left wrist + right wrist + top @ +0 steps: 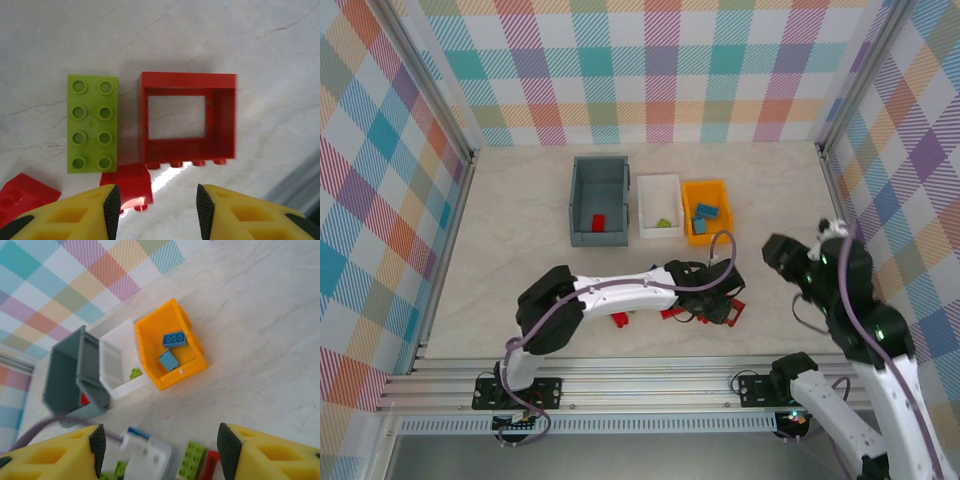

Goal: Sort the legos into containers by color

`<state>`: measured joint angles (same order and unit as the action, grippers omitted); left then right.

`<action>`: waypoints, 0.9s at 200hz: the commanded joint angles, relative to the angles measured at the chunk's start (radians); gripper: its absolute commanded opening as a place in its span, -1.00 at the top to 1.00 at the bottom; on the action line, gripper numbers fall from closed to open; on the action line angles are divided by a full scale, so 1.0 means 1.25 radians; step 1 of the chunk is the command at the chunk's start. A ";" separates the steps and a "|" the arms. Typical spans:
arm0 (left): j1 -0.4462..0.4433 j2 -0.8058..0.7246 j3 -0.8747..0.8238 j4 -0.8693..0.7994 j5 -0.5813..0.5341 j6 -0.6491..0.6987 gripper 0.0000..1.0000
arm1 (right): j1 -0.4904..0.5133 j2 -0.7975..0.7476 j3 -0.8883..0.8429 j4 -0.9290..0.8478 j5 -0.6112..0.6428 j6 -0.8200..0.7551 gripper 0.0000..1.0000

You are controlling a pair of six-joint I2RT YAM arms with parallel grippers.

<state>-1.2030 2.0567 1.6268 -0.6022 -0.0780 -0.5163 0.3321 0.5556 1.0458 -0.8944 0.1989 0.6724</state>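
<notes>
My left gripper (716, 302) (157, 212) hangs low over a cluster of legos with its jaws open and nothing between them. Just ahead of it lie an open red frame (188, 119) and a lime green brick (92, 123). A small red brick (126, 182) sits beside the left fingertip (112, 210). My right gripper (782, 255) (160, 450) is raised and open, holding nothing. At the back stand the grey-blue bin (576, 200) (90, 365) with a red brick (599, 222), the white bin (659, 181) (112, 360) with a green brick (664, 224) (135, 373), and the orange bin (705, 185) (145, 350) with two blue bricks (707, 211) (174, 339).
More red bricks (619, 319) lie under the left arm near the table's front edge, and another one (22, 195) shows at the lower left of the left wrist view. The left arm stretches across the front of the table. Checkered walls enclose the table on three sides.
</notes>
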 commanded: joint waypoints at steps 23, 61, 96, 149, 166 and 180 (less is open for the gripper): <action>-0.007 0.050 0.065 -0.038 -0.021 -0.028 0.15 | -0.002 -0.138 0.002 -0.133 -0.026 0.047 -0.26; -0.009 0.086 0.105 -0.053 -0.022 -0.018 0.20 | -0.002 -0.141 0.042 -0.187 -0.035 0.051 -0.24; -0.009 0.122 0.154 -0.074 -0.034 -0.008 0.24 | -0.002 -0.140 0.072 -0.213 -0.035 0.053 -0.24; -0.008 0.160 0.203 -0.102 -0.072 0.010 0.25 | -0.002 -0.143 0.092 -0.234 -0.047 0.052 -0.23; -0.007 0.157 0.203 -0.101 -0.074 0.010 0.25 | -0.002 -0.143 0.088 -0.235 -0.047 0.052 -0.23; -0.009 0.155 0.201 -0.099 -0.074 0.006 0.24 | -0.002 -0.143 0.080 -0.232 -0.049 0.052 -0.23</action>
<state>-1.2041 2.2490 1.8503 -0.6899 -0.1444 -0.5232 0.3321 0.3767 1.1412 -1.1736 0.1490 0.7258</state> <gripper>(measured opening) 0.378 0.615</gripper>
